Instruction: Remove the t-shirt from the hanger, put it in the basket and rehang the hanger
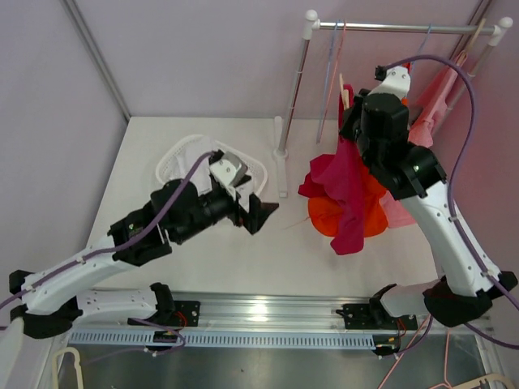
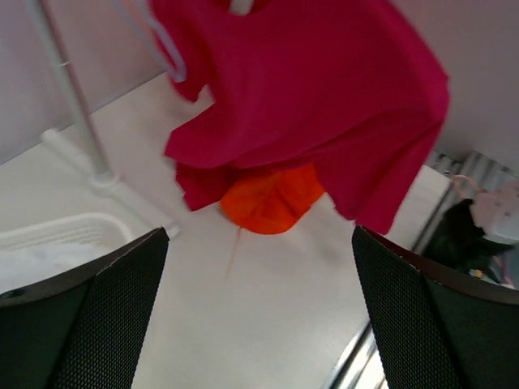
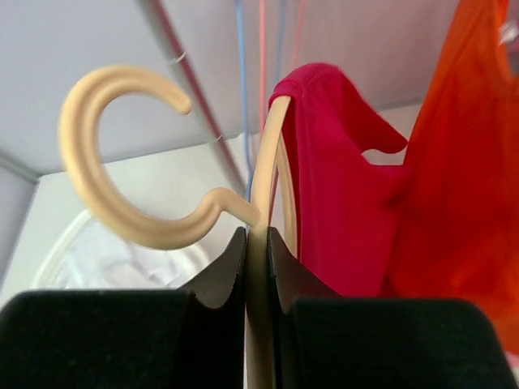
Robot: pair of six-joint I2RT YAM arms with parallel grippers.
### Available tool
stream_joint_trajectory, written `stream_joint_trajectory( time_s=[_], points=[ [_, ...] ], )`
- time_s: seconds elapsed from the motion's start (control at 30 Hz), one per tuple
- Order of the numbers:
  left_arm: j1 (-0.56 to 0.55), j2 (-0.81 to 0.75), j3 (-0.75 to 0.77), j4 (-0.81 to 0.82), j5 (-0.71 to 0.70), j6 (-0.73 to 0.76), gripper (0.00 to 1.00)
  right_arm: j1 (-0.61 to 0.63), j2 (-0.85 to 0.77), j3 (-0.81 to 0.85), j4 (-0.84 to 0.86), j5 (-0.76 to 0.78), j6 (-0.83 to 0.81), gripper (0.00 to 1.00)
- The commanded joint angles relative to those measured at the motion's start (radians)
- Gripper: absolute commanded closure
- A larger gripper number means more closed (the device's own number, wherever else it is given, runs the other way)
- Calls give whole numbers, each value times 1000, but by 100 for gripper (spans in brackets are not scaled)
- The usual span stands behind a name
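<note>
Jaws, right arm [image 3: 257, 243]: clenched on the neck of the cream hanger [image 3: 73, 154], just under its hook, which hangs free.
Jaws, left arm [image 2: 259, 235]: spread wide, grasping nothing, facing the shirt.
Counter [image 1: 186, 267]: white, carrying the clothes rail and basket.
Clothes rail [image 1: 389, 27]: back right, behind the right arm, with a pink garment [image 1: 438, 97] on it.
T-shirt [image 2: 308, 105]: magenta, draped from the hanger, long axis hanging downward, ahead of and above the left jaws. That free arm looks best placed to pull it.
Orange garment [image 2: 268, 198]: hanging behind the shirt. A low grab might catch it too.
Basket [image 1: 174, 158]: white, beside the left arm, apart from the shirt.
</note>
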Motion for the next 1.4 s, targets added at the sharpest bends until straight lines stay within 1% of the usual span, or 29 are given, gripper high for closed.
stream_joint_trajectory(
  time_s=[0.0, 0.03, 0.07, 0.1, 0.13, 0.17, 0.2, 0.23, 0.27, 0.3, 0.33, 0.37, 0.4, 0.43, 0.47, 0.5, 0.53, 0.57, 0.63, 0.7, 0.83, 0.87, 0.9, 0.97, 1.03, 1.13, 1.3, 1.33, 1.37],
  points=[
    [-163, -67, -112, 146, -17, 23, 1, 78, -155, -52, 39, 91, 129, 100],
    [-203, -77, -138, 177, -30, 18, 1, 132, -175, -75, 39, 111, 149, 100],
    [-240, -83, -169, 241, -48, 7, 0, 161, -195, -118, 41, 141, 159, 100],
    [-304, -89, -256, 280, -85, 0, 1, 189, -222, -135, 42, 199, 165, 100],
    [-335, -92, -290, 327, -99, -5, 0, 233, -231, -146, 38, 227, 170, 100],
    [-362, -90, -324, 438, -117, -11, 1, 250, -238, -150, 32, 250, 182, 100],
    [-413, -86, -409, 499, -137, -14, 1, 264, -241, -157, 19, 286, 186, 100],
    [-438, -65, -434, 557, -169, -13, 1, 276, -244, -158, 16, 295, 191, 100],
    [-458, -46, -472, 668, -189, 1, 0, 293, -245, -160, 16, 297, 194, 100],
    [-496, -20, -503, 724, -215, 12, 1, 302, -245, -160, 16, 295, 197, 100],
    [-509, 9, -511, 776, -258, 27, 1, 310, -247, -160, 21, 295, 197, 100],
    [-518, 81, -510, 816, -277, 44, 1, 330, -245, -160, 25, 295, 197, 100],
    [-530, 121, -501, 861, -303, 47, 0, 341, -244, -154, 28, 300, 197, 100],
    [-540, 156, -462, 883, -348, 52, 0, 351, -239, -149, 30, 322, 197, 100],
    [-560, 213, -453, 902, -367, 72, 0, 361, -238, -143, 27, 330, 199, 100],
    [-570, 238, -445, 974, -386, 85, 1, 377, -235, -137, 30, 338, 200, 100],
    [-581, 261, -433, 1016, -396, 95, 0, 385, -238, -134, 34, 356, 203, 100],
    [-593, 296, -428, 1053, -406, 136, 1, 391, -242, -137, 50, 366, 208, 100],
    [-616, 325, -409, 1129, -419, 144, 0, 410, -251, -152, 77, 363, 200, 100],
    [-618, 339, -408, 1145, -424, 110, 1, 417, -251, -155, 94, 364, 196, 100],
    [-616, 351, -456, 1272, -432, 29, 1, 423, -251, -147, 110, 358, 186, 100],
    [-615, 360, -462, 1341, -433, 18, 1, 425, -255, -147, 114, 355, 188, 100],
    [-612, 373, -473, 1373, -423, 14, 0, 425, -262, -147, 119, 350, 189, 100],
    [-604, 416, -459, 1410, -413, -3, 1, 430, -268, -149, 123, 346, 194, 100],
    [-597, 465, -401, 1377, -393, -38, 1, 434, -276, -151, 128, 344, 197, 100],
    [-574, 509, -359, 1328, -354, -95, 0, 437, -276, -144, 140, 337, 200, 100],
    [-569, 548, -326, 1318, -354, -95, 1, 448, -258, -106, 130, 323, 191, 100],
    [-567, 554, -319, 1320, -346, -85, 2, 451, -256, -98, 127, 321, 193, 100],
    [-563, 555, -316, 1320, -340, -85, 18, 453, -259, -98, 121, 323, 196, 100]
  ],
)
